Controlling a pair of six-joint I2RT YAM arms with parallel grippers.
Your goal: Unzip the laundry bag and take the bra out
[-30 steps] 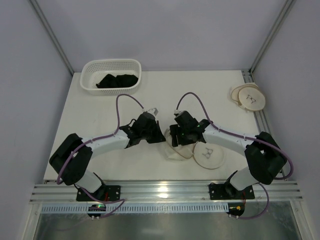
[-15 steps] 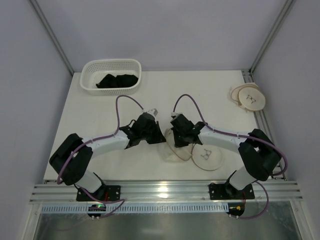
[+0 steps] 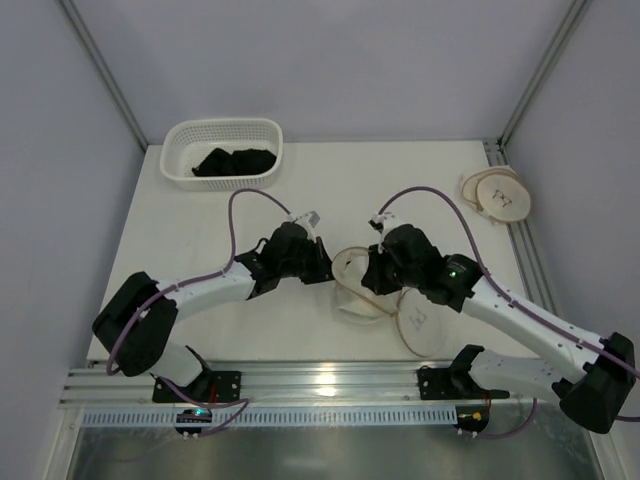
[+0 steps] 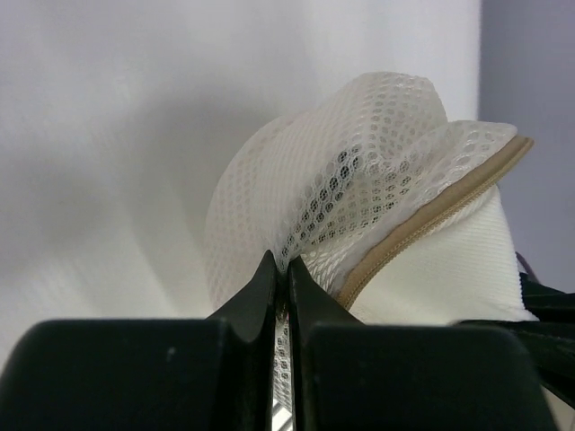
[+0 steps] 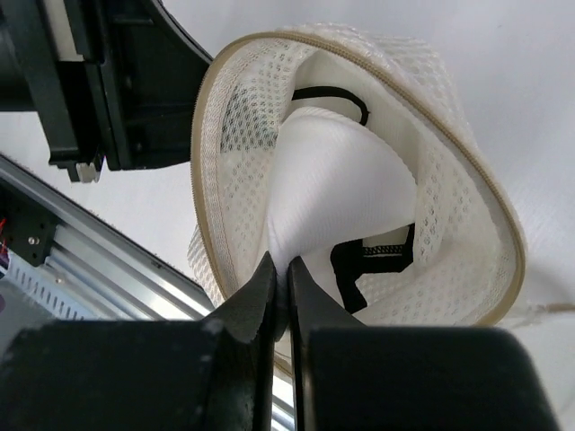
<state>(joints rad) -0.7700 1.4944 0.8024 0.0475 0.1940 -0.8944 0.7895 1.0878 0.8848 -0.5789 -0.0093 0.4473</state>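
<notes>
The laundry bag [image 3: 352, 303] lies unzipped between my two grippers, its brown-trimmed rim gaping and its round flap [image 3: 422, 320] folded out to the right. My left gripper [image 3: 326, 272] is shut on the bag's mesh wall [image 4: 359, 180], pinched between the fingertips [image 4: 279, 265]. In the right wrist view the bag [image 5: 454, 193] opens toward the camera, and the bra [image 5: 341, 189], white with thin dark straps, sits inside it. My right gripper [image 5: 280, 265] is shut on the white cup's lower edge, just inside the rim. From above, the right gripper [image 3: 372, 283] sits at the bag's mouth.
A white lattice basket [image 3: 180, 170] holding black cloth [image 3: 233, 161] stands at the back left. A second round mesh pouch [image 3: 497, 195] lies at the right edge of the table. The metal rail [image 3: 330, 385] runs along the near edge.
My right gripper went from open to shut, closing on the bra inside the bag. The right arm swung its elbow out to the right. The left gripper stayed clamped on the mesh.
</notes>
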